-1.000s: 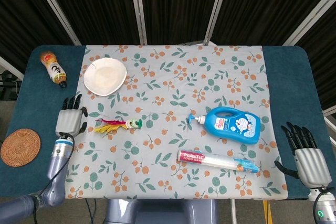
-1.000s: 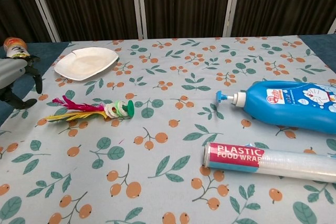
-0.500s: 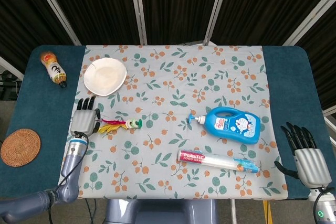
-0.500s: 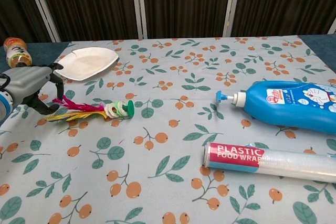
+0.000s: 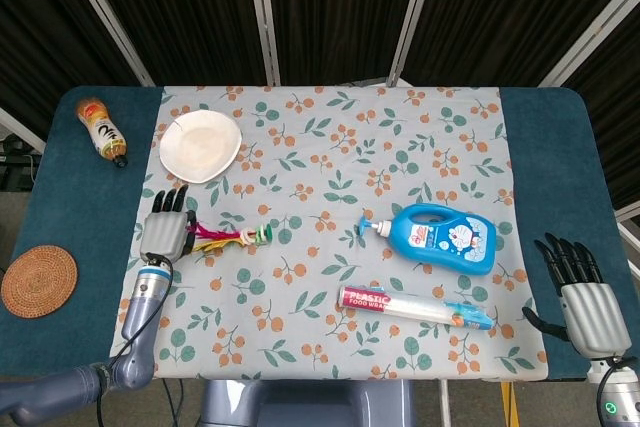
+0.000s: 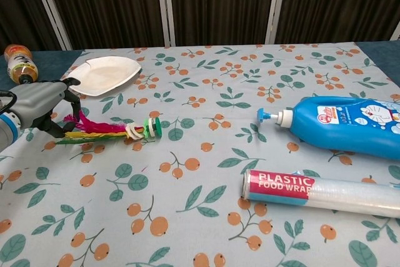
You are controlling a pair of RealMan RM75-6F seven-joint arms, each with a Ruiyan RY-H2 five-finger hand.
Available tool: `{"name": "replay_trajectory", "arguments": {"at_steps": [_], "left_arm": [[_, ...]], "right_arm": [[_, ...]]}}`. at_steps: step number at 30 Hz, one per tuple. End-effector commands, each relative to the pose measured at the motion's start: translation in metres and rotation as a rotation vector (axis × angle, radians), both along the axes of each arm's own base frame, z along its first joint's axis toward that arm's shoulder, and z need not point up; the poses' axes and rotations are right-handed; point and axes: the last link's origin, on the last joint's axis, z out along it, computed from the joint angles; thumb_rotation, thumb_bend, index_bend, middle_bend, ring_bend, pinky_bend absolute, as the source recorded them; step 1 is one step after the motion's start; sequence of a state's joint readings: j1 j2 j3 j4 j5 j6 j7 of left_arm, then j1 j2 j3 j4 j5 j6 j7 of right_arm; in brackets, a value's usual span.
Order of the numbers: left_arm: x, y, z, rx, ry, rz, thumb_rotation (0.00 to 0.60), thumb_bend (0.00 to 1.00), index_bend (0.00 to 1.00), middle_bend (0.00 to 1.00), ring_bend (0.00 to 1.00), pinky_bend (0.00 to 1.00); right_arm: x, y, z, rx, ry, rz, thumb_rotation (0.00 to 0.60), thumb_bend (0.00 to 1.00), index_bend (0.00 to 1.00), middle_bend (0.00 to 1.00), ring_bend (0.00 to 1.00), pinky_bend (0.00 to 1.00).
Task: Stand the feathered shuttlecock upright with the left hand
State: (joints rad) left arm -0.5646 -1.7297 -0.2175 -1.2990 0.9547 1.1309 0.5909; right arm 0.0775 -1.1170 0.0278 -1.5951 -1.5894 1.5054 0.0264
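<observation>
1. The feathered shuttlecock (image 5: 226, 238) lies on its side on the floral tablecloth (image 5: 400, 147), below the white plate (image 5: 200, 145). I judge it very light, with feathers that crush easily and a stiffer ringed base (image 6: 150, 128).
2. My left hand (image 5: 166, 231) covers the feather tips; I can't tell whether its fingers have clamped.
3. Since half a second ago the shuttlecock has shifted slightly.
4. My right hand (image 5: 582, 287) rests with fingers apart, holding nothing.

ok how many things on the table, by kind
bottles: 2, sauce bottle, detergent
plate: 1
coaster: 1
shuttlecock: 1
wrap roll: 1
total: 6
</observation>
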Motion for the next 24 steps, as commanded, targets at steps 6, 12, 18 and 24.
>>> {"name": "replay_trajectory", "arguments": {"at_steps": [6, 12, 18, 24], "left_arm": [[0.002, 0.000, 0.000, 0.001, -0.008, -0.002, 0.600, 0.55, 0.55, 0.00, 0.00, 0.00], [0.023, 0.004, 0.014, 0.025, -0.033, -0.076, 0.600, 0.55, 0.57, 0.00, 0.00, 0.00], [0.075, 0.007, 0.049, 0.060, -0.050, -0.232, 0.600, 0.55, 0.57, 0.00, 0.00, 0.00], [0.110, 0.000, 0.069, 0.054, -0.041, -0.333, 0.600, 0.55, 0.58, 0.00, 0.00, 0.00]], "right_arm": [[0.000, 0.000, 0.000, -0.002, 0.001, -0.001, 0.600, 0.11, 0.06, 0.00, 0.00, 0.00], [0.000, -0.001, 0.000, -0.004, 0.000, -0.002, 0.600, 0.11, 0.06, 0.00, 0.00, 0.00], [0.000, 0.000, 0.001, -0.008, 0.002, 0.000, 0.600, 0.11, 0.06, 0.00, 0.00, 0.00], [0.000, 0.000, 0.001, -0.012, 0.003, 0.001, 0.600, 0.11, 0.06, 0.00, 0.00, 0.00]]}}
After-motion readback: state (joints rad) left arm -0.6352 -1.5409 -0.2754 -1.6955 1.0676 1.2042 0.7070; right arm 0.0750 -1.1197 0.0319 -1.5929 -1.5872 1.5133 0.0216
